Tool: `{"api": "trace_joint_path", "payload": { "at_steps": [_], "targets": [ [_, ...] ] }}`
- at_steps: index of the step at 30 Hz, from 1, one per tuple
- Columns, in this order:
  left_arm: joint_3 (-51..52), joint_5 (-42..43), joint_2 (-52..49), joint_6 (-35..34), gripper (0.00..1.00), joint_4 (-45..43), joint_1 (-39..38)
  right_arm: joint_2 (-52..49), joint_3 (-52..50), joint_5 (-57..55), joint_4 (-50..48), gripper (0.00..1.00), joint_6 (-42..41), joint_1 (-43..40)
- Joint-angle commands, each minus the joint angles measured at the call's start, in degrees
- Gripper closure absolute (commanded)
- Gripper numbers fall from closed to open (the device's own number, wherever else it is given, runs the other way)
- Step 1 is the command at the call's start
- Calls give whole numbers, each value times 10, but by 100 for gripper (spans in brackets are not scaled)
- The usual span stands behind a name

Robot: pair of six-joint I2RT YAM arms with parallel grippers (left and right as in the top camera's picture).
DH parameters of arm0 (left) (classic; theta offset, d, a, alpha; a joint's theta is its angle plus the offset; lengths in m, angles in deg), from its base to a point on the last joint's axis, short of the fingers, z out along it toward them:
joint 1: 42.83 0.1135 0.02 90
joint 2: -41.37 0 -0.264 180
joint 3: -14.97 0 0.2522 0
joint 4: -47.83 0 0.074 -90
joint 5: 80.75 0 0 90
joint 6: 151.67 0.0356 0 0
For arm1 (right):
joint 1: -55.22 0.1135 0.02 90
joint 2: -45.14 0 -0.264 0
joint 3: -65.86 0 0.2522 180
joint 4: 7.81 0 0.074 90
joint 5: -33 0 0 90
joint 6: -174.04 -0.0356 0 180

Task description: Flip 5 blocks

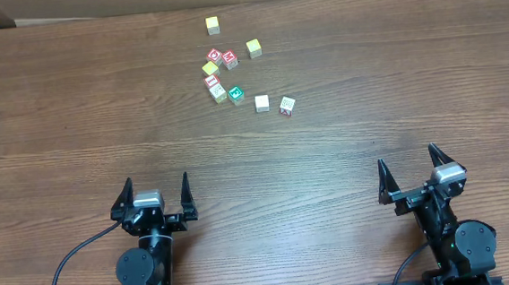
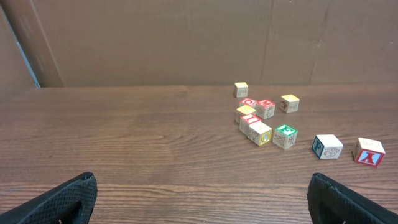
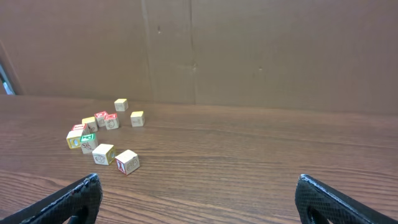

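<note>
1. The five small wooden alphabet blocks [image 1: 236, 94] lie in a loose row on the far half of the table, left of centre, all resting flat.
2. At the left end is the red-and-white printed wooden cube [image 1: 212, 81]. The pale cube with a yellowish edge [image 1: 219, 92] lies just in front of it, and they look to be touching.
3. The green-faced wooden cube [image 1: 236, 94] sits just to the right of that pale one, very close to it.
4. Further right, with a small gap, lies the plain whitish cube [image 1: 262, 102]. The pale cube with a red print [image 1: 287, 105] lies near it at the right end, turned slightly askew.
5. Behind the row are two red-faced cubes with white symbols [image 1: 222, 58], side by side. Three yellow cubes [image 1: 253, 47] are spread around them, and the farthest one stands alone.
6. The brown wood-grain table [image 1: 344, 145] carries everything, and a brown cardboard wall [image 2: 155, 37] rises at its far edge.
7. The left gripper [image 1: 157, 183] sits at the near edge, well apart from the blocks. Its black fingers [image 2: 68, 199] are spread wide and hold nothing.
8. The right gripper [image 1: 407, 159] sits at the near edge on the right, also well apart from the blocks. Its jaws are spread wide and empty.
</note>
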Motion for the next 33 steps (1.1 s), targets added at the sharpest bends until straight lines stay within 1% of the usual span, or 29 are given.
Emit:
{"api": "trace_joint_path", "payload": {
  "at_steps": [1,7,10,12,13,18,20,22,27,33],
  "targets": [
    [2,5,6,15,0,-13,5,6,-6,-5,-1,0,0,-2],
    [2,12,6,8,0,-11,5,6,-6,-4,-1,0,0,-2],
    [2,57,6,-10,0,-9,5,6,-6,5,-2,0,-31,-2],
    [2,98,6,-11,0,-5,5,6,-6,5,-1,0,-54,-2],
    [2,104,6,-12,0,-5,5,6,-6,5,-1,0,-54,-2],
    [2,101,6,-11,0,-5,5,6,-6,6,-1,0,-54,-2],
    [2,103,6,-15,0,-5,5,6,-6,6,-1,0,-76,-2],
    [2,106,6,-36,0,-5,5,6,-6,6,-1,0,-96,-2],
    [2,112,6,-110,0,-5,5,5,-6,7,-1,0,-98,-2],
    [2,112,6,-112,0,-6,5,5,-6,13,-1,0,-99,-2]
  ]
}}
